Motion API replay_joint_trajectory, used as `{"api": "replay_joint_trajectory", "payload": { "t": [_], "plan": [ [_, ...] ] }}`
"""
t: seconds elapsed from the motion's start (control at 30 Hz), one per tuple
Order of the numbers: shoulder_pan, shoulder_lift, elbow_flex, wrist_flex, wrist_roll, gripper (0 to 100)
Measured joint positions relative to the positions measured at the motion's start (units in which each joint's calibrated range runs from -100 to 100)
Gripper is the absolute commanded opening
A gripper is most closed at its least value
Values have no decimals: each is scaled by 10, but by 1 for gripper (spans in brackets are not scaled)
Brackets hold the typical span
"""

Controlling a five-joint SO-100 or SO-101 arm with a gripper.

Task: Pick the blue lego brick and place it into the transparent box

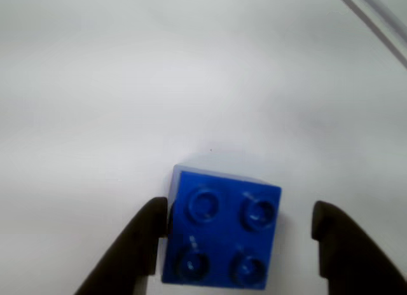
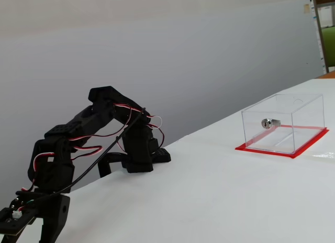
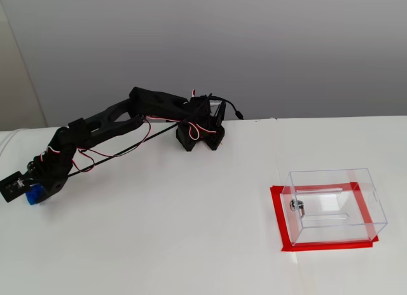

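Observation:
The blue lego brick lies studs up on the white table, between my two black fingers in the wrist view. My gripper is open around it: the left finger is at the brick's left side, and the right finger stands clear of it. In a fixed view the brick shows at the far left under the gripper. The transparent box with its silver lock stands on a red base far to the right. The box also shows in the other fixed view.
The arm's base stands at the table's back edge, with red and white wires along the arm. A pale translucent strip crosses the wrist view's top right corner. A grey wall runs behind the table.

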State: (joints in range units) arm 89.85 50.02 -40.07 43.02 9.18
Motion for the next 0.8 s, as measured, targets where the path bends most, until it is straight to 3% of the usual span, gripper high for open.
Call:
{"api": "replay_joint_trajectory", "payload": {
  "t": [0.47,0.63,0.8],
  "plan": [
    [-3,23,-3,-2,0,24],
    [-2,24,-3,-2,0,11],
    [-1,24,-3,-2,0,10]
  ]
}}
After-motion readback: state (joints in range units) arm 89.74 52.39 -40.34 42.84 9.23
